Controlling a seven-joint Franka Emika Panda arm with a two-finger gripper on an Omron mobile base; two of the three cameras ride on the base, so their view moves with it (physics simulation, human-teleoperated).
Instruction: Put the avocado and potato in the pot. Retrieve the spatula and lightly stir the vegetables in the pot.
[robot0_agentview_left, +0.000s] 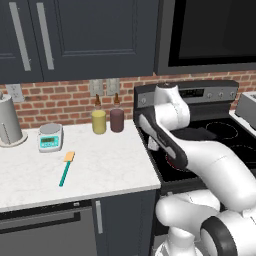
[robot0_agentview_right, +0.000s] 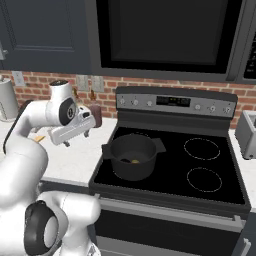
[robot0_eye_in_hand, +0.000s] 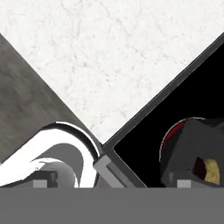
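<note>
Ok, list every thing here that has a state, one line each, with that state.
pot: upright on the stove's front left burner, uncovered.
potato: inside the pot.
spatula: lying flat on the counter, untouched.
gripper: open, holding nothing.
stove: right burners bare.

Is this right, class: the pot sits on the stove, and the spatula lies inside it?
Not quite. The pot does sit on the stove, but the left base view shows the spatula lying flat on the white counter, left of the stove.
</note>
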